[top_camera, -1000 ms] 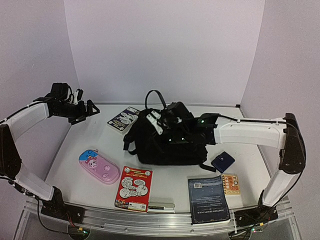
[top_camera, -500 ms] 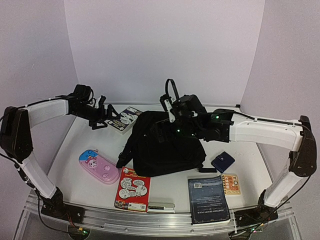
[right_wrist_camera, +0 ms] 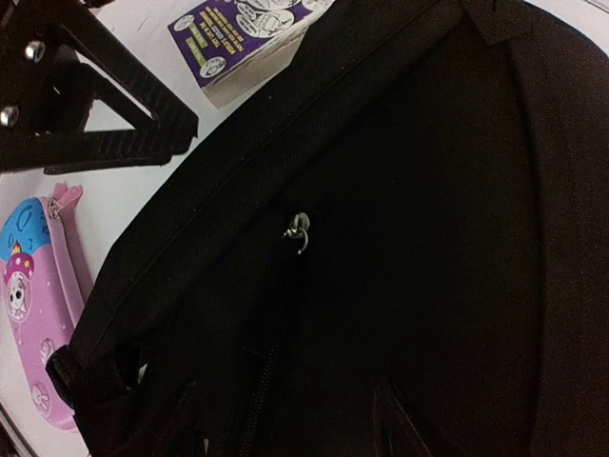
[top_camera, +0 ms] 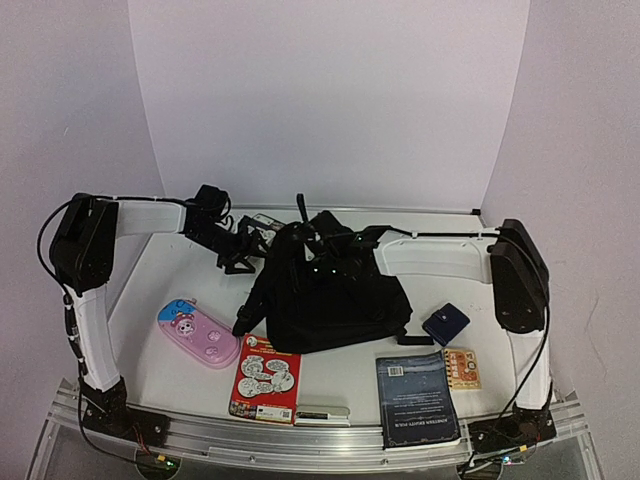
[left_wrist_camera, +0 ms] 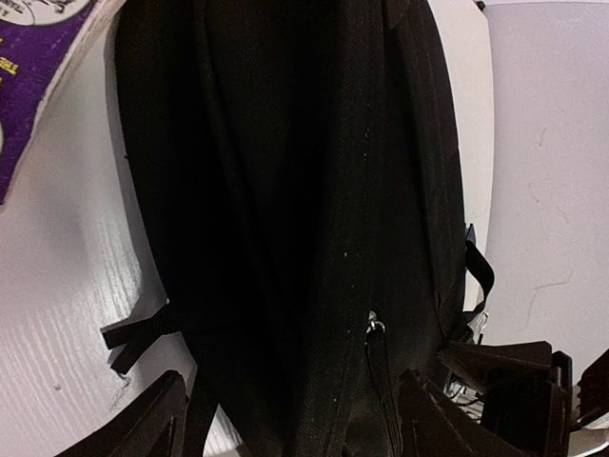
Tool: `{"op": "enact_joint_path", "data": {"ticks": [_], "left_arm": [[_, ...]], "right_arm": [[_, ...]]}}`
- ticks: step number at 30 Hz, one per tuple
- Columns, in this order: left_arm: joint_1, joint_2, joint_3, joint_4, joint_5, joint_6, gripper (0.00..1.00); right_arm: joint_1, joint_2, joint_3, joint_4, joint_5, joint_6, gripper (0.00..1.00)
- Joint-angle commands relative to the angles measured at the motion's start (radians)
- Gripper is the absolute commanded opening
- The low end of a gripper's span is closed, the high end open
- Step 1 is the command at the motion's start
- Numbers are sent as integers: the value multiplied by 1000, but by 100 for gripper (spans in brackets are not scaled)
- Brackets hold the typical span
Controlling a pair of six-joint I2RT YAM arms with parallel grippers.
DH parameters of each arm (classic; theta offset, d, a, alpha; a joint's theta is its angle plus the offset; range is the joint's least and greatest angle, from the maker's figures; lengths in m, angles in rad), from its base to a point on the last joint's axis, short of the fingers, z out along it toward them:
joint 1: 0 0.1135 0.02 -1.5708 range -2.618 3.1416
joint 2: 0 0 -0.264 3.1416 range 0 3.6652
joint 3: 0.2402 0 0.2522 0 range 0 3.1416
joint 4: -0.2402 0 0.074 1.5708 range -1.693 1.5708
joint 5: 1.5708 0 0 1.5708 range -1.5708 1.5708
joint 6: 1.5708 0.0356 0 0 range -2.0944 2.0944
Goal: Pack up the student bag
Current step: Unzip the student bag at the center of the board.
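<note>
Where it lies, the student bag (top_camera: 330, 295) points top-end rearward.

student bag (top_camera: 335, 300) mid-table, pink case (top_camera: 198, 335), red book (top_camera: 268, 375), dark book (top_camera: 417, 397) lining front, open tabletop (top_camera: 150, 280) left

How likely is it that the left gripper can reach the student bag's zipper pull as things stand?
Probably yes: the left gripper is open right at the student bag, the zipper pull lies just ahead of its fingers, and nothing covers it.
</note>
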Motion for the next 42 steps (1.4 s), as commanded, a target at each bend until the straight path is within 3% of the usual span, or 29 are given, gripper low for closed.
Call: {"op": "enact_joint_path", "data": {"ticks": [1,7,11,13,16,23,35,42], "left_arm": [[-9,41,26,75,140,-18,68],[-33,95,25,92,219,-21,47],[-43,106,21,94,226,-27,26],[-46,105,19,95,225,-27,13],[-48,104,15,96,219,-27,1],[-53,97,11,89,203,-20,0],[-55,92,15,68,171,-6,0],[-55,67,-9,79,145,-10,0]], "right_arm": [[10,47,101,-29,24,16,54],[18,148,183,-83,71,7,48],[23,198,219,-104,110,21,42],[23,212,222,-104,128,35,38],[23,229,224,-104,142,49,28],[23,236,227,-102,124,54,0],[34,188,207,-95,90,36,0],[65,74,80,-96,40,70,0]]}}
